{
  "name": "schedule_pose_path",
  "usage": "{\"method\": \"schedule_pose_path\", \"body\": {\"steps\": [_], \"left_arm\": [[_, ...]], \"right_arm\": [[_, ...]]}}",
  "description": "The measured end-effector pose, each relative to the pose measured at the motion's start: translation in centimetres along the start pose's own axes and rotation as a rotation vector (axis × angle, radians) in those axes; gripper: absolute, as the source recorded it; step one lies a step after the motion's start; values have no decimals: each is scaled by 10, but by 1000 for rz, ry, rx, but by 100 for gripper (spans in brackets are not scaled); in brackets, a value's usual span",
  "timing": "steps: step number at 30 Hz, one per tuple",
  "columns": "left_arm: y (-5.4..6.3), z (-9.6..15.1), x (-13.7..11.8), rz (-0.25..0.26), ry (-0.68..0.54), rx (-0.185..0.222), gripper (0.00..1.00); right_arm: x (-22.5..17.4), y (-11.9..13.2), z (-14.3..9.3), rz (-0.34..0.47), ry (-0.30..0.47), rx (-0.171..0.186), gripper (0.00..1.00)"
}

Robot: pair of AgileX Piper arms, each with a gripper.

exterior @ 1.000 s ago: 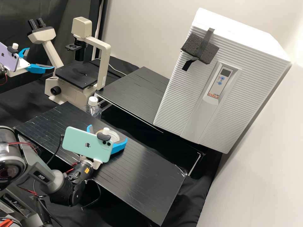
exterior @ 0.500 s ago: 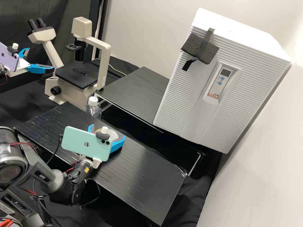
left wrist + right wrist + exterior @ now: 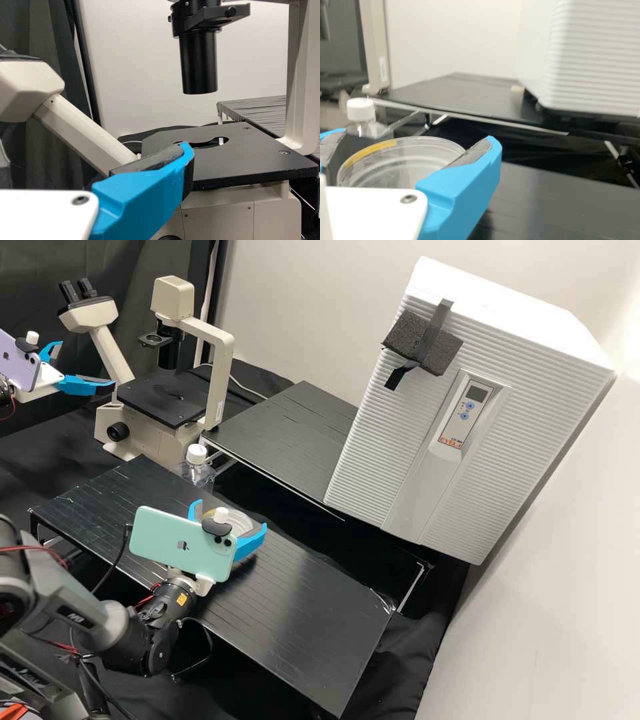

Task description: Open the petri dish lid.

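At the upper right of the high view stands the incubator [image 3: 533,407]; at upper left, the inverted microscope [image 3: 153,413]. Between them and the lower left, the right arm [image 3: 100,630] has its rear links lower and farther left than a second ago. The left gripper [image 3: 87,363], unmoved at upper left, is spread wide. The right gripper [image 3: 232,514], left of centre and slightly higher in the frame than before, pinches the petri dish's lid between its blue fingers [image 3: 462,195], above the black bench [image 3: 313,620].
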Motion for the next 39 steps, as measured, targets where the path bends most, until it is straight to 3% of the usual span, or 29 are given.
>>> {"method": "schedule_pose_path", "body": {"steps": [7,10,12,17,22,26,27,32,39], "left_arm": [[0,0,0,0,0,0,100],[0,0,0,0,0,0,100],[0,0,0,0,0,0,100],[0,0,0,0,0,0,100],[0,0,0,0,0,0,100],[0,0,0,0,0,0,100],[0,0,0,0,0,0,100],[0,0,0,0,0,0,100],[0,0,0,0,0,0,100]], "right_arm": [[-17,19,-5,122,-19,39,0],[-17,23,-1,161,-35,78,0],[-15,25,9,192,-77,123,0],[-13,29,33,280,-216,172,0],[-12,27,43,282,-266,180,0],[-11,26,44,277,-275,148,0],[-11,26,43,277,-275,144,100],[-8,24,44,266,-283,98,100],[-5,21,45,243,-293,74,100]]}}
